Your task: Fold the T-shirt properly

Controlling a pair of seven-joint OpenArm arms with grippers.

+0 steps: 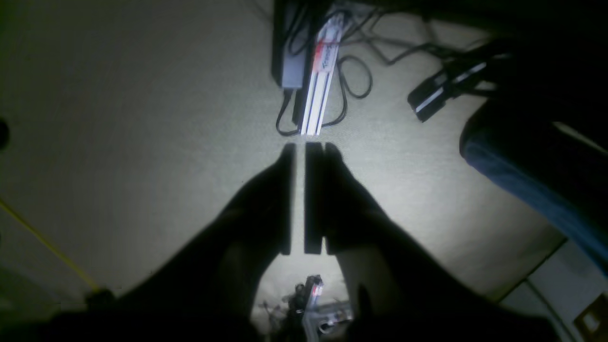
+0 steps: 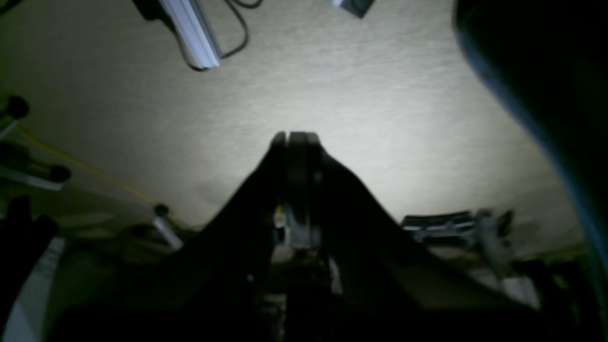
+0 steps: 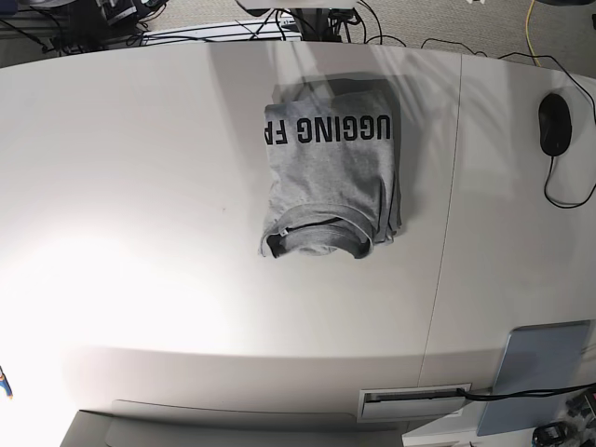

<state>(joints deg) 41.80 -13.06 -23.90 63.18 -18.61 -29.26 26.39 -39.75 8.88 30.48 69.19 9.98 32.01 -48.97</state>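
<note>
The heather-grey T-shirt (image 3: 331,177) lies folded into a compact rectangle on the white table (image 3: 140,205), at the middle towards the back. Its black block lettering (image 3: 331,130) faces up near the far edge, and the ribbed collar (image 3: 312,237) shows at the near edge. Neither gripper shows in the base view. In the left wrist view my left gripper (image 1: 300,145) hangs over carpet floor, its fingers parallel with only a thin slit between them and nothing held. In the right wrist view my right gripper (image 2: 294,135) is shut and empty, also over carpet.
A black mouse (image 3: 553,123) with its cable lies at the table's right. A grey flat panel (image 3: 540,372) sits at the front right corner. On the floor are an aluminium profile (image 1: 320,80), black cables (image 1: 354,71) and a dark blue cloth shape (image 1: 532,190).
</note>
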